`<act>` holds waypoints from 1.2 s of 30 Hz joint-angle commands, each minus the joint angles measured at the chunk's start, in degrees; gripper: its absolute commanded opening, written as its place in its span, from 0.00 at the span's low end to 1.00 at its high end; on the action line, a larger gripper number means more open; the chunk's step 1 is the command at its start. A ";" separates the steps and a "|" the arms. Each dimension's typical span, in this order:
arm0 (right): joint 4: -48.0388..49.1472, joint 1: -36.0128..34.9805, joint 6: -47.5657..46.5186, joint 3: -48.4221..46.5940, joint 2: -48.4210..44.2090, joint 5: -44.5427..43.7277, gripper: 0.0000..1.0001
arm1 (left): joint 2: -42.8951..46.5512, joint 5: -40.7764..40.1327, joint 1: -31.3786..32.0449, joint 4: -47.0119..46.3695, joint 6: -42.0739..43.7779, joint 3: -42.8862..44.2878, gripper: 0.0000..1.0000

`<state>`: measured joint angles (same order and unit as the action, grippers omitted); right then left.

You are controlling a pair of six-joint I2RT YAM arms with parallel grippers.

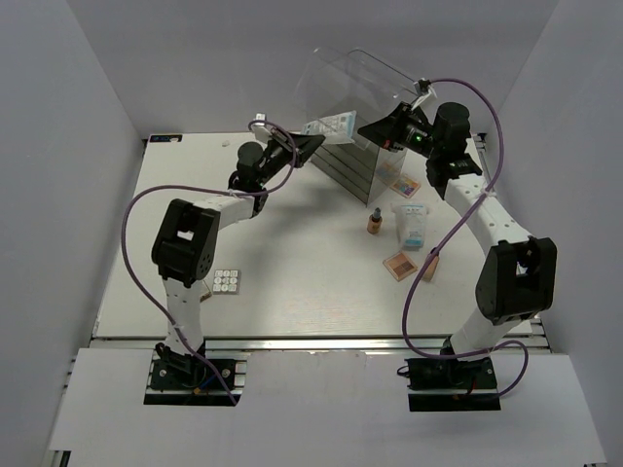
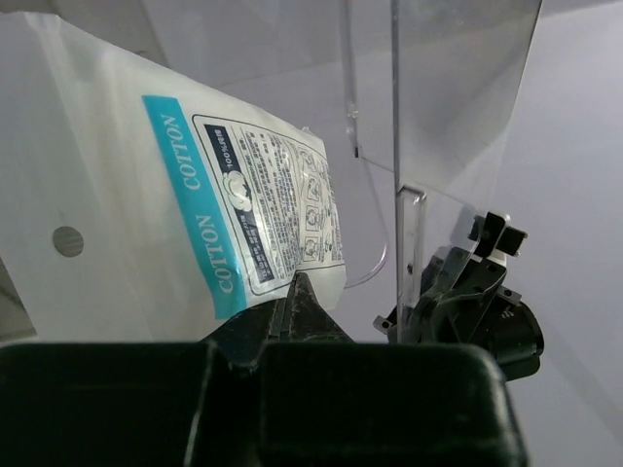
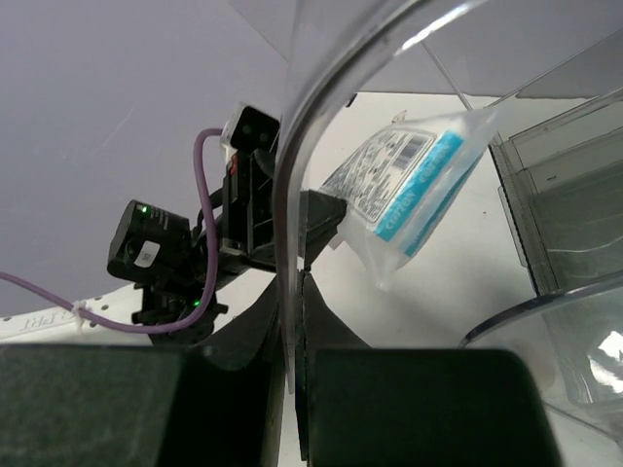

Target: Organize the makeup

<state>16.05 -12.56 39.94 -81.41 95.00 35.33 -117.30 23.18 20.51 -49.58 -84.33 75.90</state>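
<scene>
the left arm reached forward over the table [image 1: 292, 243]. its left gripper [image 1: 313, 143] was raised beside the clear box [image 1: 346, 167], fingers clamped on the lower edge of a white-and-blue cotton packet [image 2: 234, 214]. the packet hung in the air at the box's open top. the right arm stretched in from the other side, the right gripper [image 3: 292, 321] pinched tight on the rim of the clear lid [image 1: 350, 83], which stood tilted open between the two grippers. in front of the box stood a foundation bottle [image 1: 374, 223], upright, with a second packet [image 1: 412, 222] and a peach palette [image 1: 400, 265] nearby. a white grid palette [image 1: 227, 282] lay by the left arm.
</scene>
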 commanded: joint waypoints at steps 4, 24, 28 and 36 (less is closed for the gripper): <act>4.25 -0.19 0.40 0.37 -5.09 1.49 0.06 | -7.49 2.04 2.16 -2.98 -0.48 10.75 0.00; 4.60 -0.19 0.13 0.37 -4.56 1.23 0.06 | -13.16 -2.17 4.62 7.57 5.93 24.49 0.56; 4.43 -0.19 0.05 0.28 -4.65 1.32 0.07 | -5.35 -5.07 3.92 6.87 9.09 11.69 0.45; 3.46 -0.19 -0.65 0.02 -4.47 1.58 0.07 | 11.99 -7.11 2.95 8.79 25.33 -8.83 0.24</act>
<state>16.03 -12.56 40.12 -80.40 94.00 35.42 -112.27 16.23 23.83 -40.69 -69.01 69.95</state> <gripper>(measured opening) 0.068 0.250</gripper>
